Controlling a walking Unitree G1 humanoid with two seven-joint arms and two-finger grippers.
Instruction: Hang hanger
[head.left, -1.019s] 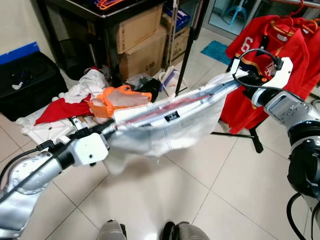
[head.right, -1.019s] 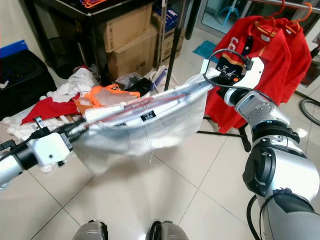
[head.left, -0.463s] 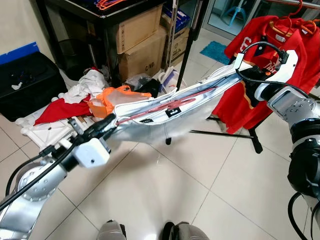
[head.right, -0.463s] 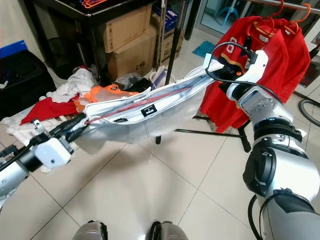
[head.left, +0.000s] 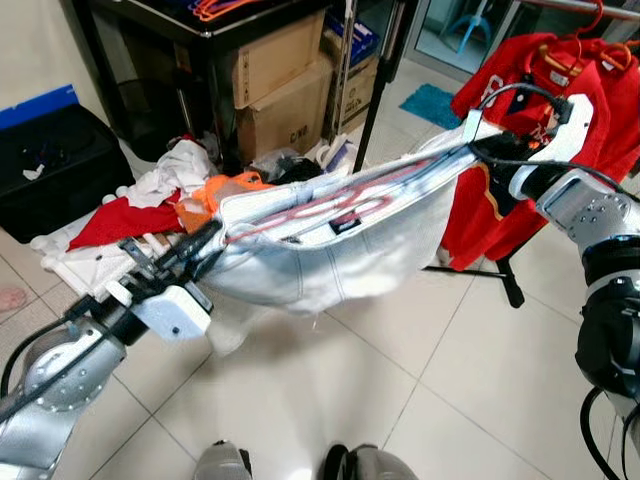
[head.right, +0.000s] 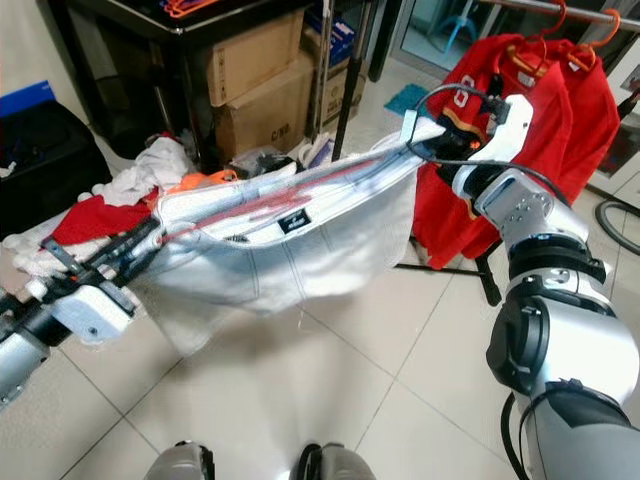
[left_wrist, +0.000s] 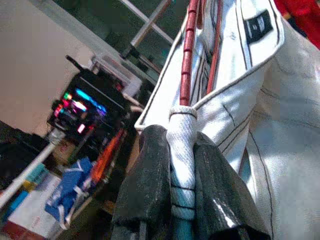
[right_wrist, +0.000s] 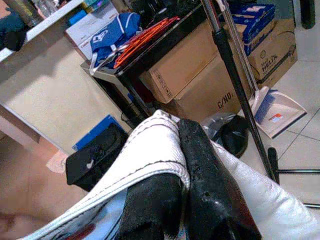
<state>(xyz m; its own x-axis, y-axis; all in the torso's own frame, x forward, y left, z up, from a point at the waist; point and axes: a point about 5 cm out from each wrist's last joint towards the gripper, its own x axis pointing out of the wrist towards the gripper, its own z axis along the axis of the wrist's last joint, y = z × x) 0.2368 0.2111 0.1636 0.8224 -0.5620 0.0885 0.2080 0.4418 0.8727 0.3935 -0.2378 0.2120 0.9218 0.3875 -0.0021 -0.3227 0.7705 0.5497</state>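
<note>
A white jersey (head.left: 340, 245) with dark piping is stretched between my two grippers, above the tiled floor. A red hanger (left_wrist: 189, 60) lies inside its neck opening, showing as a red streak (head.left: 325, 203) along the top edge. My left gripper (head.left: 205, 243) is shut on the jersey's left end; the left wrist view shows white cloth clamped between its fingers (left_wrist: 150, 180). Up at the right, my right gripper (head.left: 478, 148) is shut on the other end, just in front of the red shirts. The jersey's body sags below the line between the grippers.
Red jerseys (head.left: 590, 90) hang on orange hangers from a rack at the right, its dark feet (head.left: 500, 280) on the floor. A pile of clothes (head.left: 165, 190), cardboard boxes (head.left: 280, 60) under a black table, a black bag (head.left: 50, 160) and an upright pole (head.left: 375, 80) stand behind.
Half a second ago the jersey was pulled taut and flat; now its body hangs slack again. My left gripper has moved slightly up; so has the right gripper.
</note>
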